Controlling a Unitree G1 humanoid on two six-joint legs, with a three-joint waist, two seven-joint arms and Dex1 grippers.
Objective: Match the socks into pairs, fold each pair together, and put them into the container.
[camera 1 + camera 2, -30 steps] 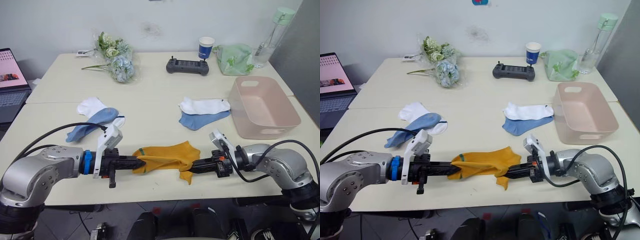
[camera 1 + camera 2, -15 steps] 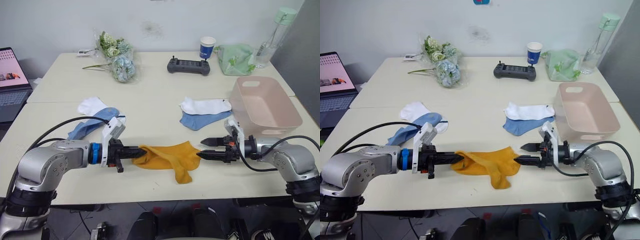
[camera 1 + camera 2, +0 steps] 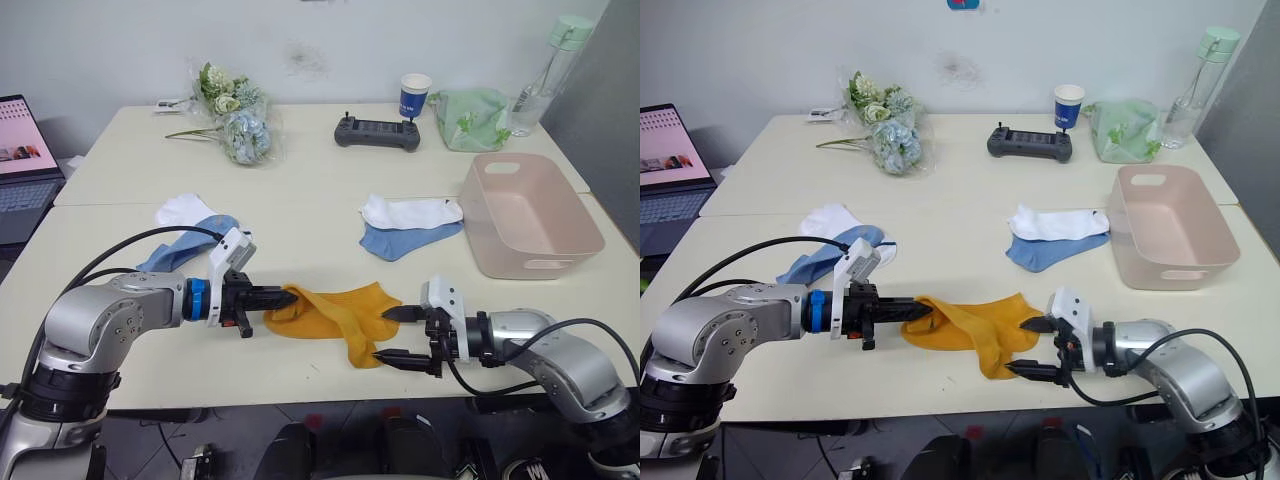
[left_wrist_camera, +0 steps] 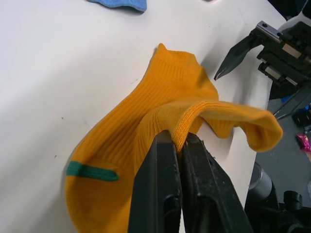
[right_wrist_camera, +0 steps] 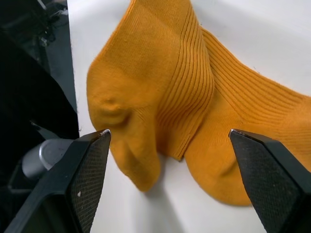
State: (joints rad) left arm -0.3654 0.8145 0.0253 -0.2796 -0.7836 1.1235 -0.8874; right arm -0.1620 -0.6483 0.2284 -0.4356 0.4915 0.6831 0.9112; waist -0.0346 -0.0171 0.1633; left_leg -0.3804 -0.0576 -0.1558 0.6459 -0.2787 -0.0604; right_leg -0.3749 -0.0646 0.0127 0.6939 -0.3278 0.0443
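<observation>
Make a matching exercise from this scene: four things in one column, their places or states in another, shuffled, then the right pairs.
Things:
1. left hand
2. right hand
3. pink basket
4. paper cup

States or places:
A. open, at the orange socks' near end
B. at the table's far side, beside the black controller
C. shut on the orange socks
D. empty, at the table's right side

Pairs: 1-C, 2-A, 3-D, 4-B

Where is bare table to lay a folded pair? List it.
Bare: middle of the table, between the flowers, the left socks and the right socks; also the basket floor. Crowded: front edge, with orange socks between both tools.
</observation>
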